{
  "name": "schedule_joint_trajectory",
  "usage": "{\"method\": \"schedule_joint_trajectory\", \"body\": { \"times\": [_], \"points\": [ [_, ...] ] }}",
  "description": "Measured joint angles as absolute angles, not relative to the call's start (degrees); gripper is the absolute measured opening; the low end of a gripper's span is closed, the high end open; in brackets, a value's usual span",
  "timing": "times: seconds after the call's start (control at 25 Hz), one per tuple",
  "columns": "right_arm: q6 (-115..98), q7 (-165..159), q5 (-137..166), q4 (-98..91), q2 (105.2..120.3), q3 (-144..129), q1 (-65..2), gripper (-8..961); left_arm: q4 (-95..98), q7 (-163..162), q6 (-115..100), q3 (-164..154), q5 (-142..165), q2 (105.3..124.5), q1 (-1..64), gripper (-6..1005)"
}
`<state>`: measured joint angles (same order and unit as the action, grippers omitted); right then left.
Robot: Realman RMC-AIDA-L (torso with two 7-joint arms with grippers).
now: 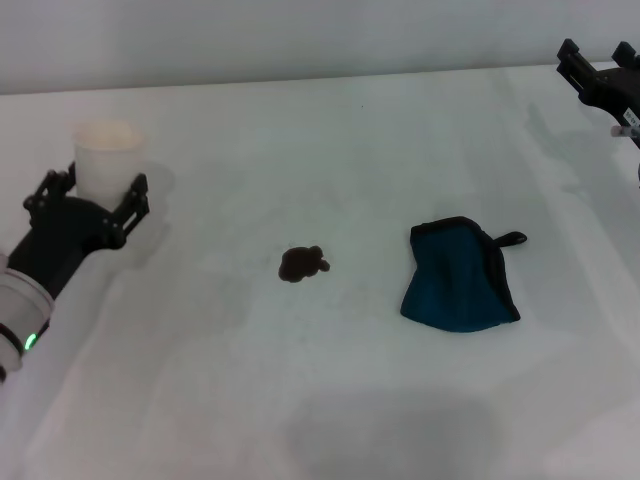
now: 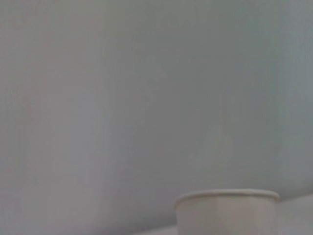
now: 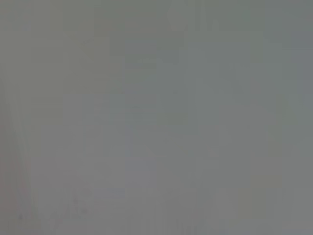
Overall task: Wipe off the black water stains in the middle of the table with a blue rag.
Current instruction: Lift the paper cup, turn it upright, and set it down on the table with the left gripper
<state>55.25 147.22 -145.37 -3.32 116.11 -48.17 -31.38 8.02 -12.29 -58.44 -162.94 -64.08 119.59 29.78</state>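
So the white desk (image 1: 330,400) is carrying three things right now: the black water stains (image 1: 302,264) are sitting roughly in the middle as one small dark blotch with lobed edges, and the blue rag (image 1: 458,279) is lying folded off to the robot's right of it, near but not touching, with its little black loop sticking out from the far right corner. Way over on the left side, a white paper cup (image 1: 105,158) is standing upright, and the left gripper (image 1: 98,200) is sitting right at it with its fingers spread on either side of the cup, looking released rather than squeezing. The left wrist view is just showing the cup's rim (image 2: 227,196) up close. The right gripper (image 1: 600,72) is hanging out at the far right corner, well apart from the rag, and it's open.
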Motion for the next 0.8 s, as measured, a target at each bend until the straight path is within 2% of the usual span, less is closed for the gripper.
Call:
{"method": "schedule_joint_trajectory", "body": {
  "times": [0.8],
  "points": [
    [55.1,147.2,-145.4,-3.2,116.02,-48.2,-31.1,841,10.0,-11.9,-52.5,-162.9,-64.3,119.73,28.6,765]
  ]
}}
